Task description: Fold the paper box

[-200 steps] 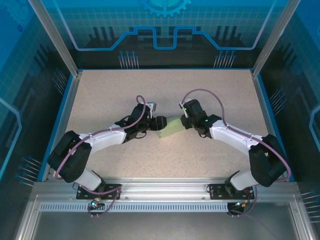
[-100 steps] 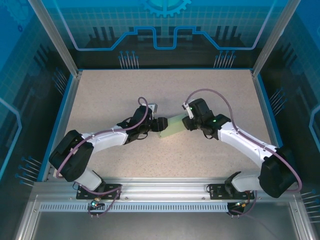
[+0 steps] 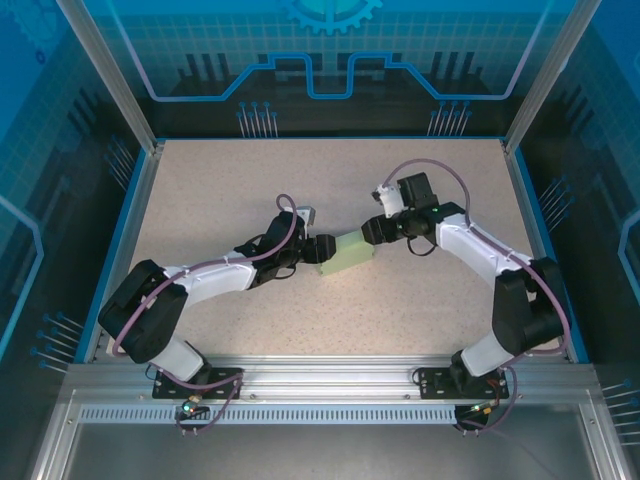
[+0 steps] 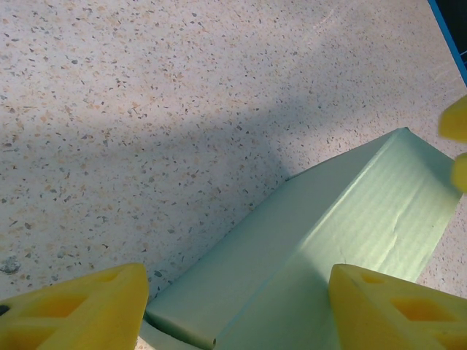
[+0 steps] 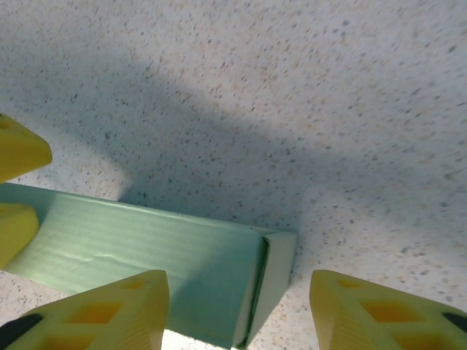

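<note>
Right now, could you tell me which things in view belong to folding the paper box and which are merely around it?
Part of the job: paper box; left gripper, astride one end; right gripper, open at the other end.
Merely around: speckled table; blue back panel; aluminium rail.

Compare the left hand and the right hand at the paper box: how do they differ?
Grip: the left hand is part open around the paper box's end, not clamping it; the right hand is open, one finger standing clear of the box. Approach: the left hand reaches from the near left, the right hand from the far right. Shared: both straddle opposite ends of the same box.
</note>
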{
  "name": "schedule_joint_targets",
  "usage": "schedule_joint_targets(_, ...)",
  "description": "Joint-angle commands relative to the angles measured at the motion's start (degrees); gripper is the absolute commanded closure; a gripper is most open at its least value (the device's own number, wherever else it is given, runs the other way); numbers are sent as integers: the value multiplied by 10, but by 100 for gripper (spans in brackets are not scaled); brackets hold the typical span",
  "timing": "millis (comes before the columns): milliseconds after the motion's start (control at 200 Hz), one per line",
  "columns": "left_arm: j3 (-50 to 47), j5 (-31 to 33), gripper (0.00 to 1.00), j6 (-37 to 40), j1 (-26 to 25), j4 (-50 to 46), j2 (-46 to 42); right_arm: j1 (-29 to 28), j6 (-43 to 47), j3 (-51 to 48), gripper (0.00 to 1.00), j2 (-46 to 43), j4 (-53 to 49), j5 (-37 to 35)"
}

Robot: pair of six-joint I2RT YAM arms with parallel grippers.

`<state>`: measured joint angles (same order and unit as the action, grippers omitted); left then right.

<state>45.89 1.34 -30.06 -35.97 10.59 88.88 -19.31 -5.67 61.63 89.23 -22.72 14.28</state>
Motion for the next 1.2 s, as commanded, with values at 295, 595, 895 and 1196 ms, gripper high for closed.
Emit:
schedule_joint_targets(295,-9,11,32,9,-7,-38,-1,39,-23,-44,61,33,33,62)
schedule_joint_targets(595,2,18,24,0,-7,-36,-51,34,-39,-89,64,17,61,50)
schedule_joint_targets(895,-54,9,26,-49,-7,-49,-101,31,-37,-88,64,11,62,37)
schedule_joint_targets(1196,-61,-28,45,-76,-6,-12,-68,23,-38,-88,63,12,64,30)
